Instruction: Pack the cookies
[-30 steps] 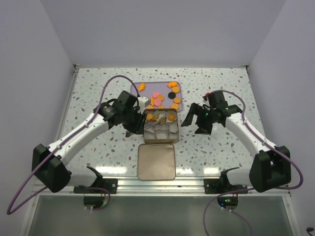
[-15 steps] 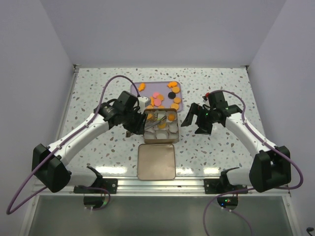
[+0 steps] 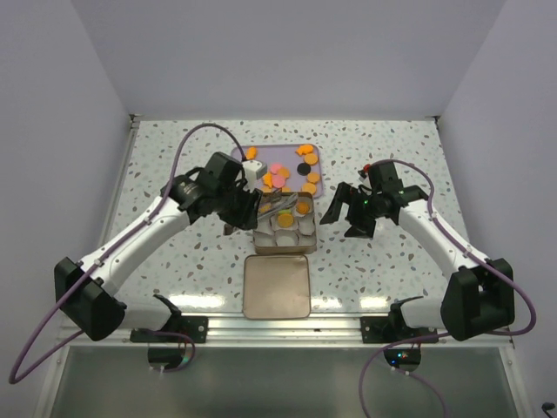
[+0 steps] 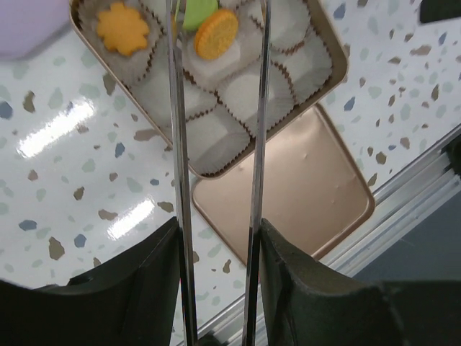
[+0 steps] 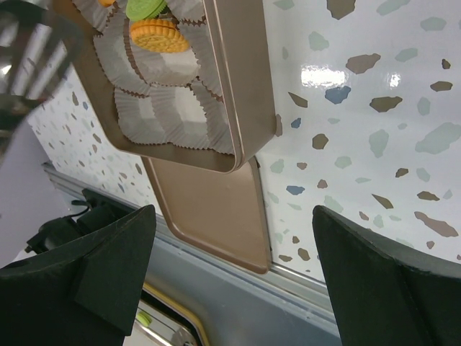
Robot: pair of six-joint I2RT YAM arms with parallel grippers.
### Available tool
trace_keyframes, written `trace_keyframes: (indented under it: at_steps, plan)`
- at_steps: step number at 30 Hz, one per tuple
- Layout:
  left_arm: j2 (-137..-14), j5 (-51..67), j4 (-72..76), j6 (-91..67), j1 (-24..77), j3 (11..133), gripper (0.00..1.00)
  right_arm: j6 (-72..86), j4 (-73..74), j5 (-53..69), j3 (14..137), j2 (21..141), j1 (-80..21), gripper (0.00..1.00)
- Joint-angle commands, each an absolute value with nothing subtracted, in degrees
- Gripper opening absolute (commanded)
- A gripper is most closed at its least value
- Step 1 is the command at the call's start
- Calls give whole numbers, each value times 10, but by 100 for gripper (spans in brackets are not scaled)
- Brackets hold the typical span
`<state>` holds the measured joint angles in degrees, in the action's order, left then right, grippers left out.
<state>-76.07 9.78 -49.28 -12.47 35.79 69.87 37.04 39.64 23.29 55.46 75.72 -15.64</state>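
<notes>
Loose cookies, mostly orange with some pink and one black, lie on a purple tray. The square metal tin holds white paper cups; a few hold cookies: an orange flower, a round orange one and a green one. My left gripper is shut on metal tongs, whose blades reach over the tin, a little apart. My right gripper is open and empty, just right of the tin. The tin and the round orange cookie also show in the right wrist view.
The tin's flat lid lies on the table in front of the tin, near the front rail. The small white part above the tray belongs to my left wrist. Speckled tabletop lies to the left and right.
My left arm has drawn back and up, away from the tin, with the tongs in its grip. The white part on its wrist moved with it. The right arm has not moved.
</notes>
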Motion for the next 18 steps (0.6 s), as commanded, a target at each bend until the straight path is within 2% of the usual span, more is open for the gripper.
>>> trace_keyframes:
  at_steps: [1, 6, 12, 18]
  plan:
    - [-762, 76, -498, -129, 360, 793, 49, 361, 388, 233, 555, 749, -156, 93]
    - [-803, 28, -519, -111, 360, 852, 47, 361, 384, 232, 560, 756, -155, 93]
    - [-868, -83, -521, -121, 355, 882, 46, 359, 388, 229, 572, 762, -155, 93]
    - [-935, -108, -499, -145, 287, 922, 46, 357, 394, 229, 592, 775, -156, 93]
